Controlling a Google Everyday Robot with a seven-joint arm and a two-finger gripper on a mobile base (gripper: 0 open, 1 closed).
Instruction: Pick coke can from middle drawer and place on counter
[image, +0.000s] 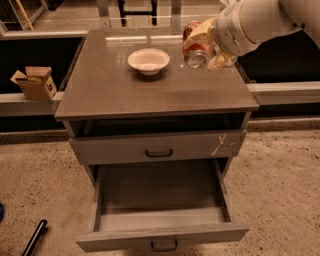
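My gripper (206, 47) is shut on the coke can (191, 36), a red can with a silver end, held tilted with that end facing the camera. It hangs well above the back right part of the counter (150, 92), not touching the top. The pale fingers (202, 31) clasp the can from its right side. The white arm reaches in from the upper right. The middle drawer (162, 236) stands pulled out below, and its deep grey tray is empty.
A white bowl (148, 60) sits on the counter left of the can. The grey drawer front with a pale scratch (157, 148) is closed above the open drawer. A cardboard box (35, 82) sits on a ledge at left. A black object (34, 237) lies on the floor.
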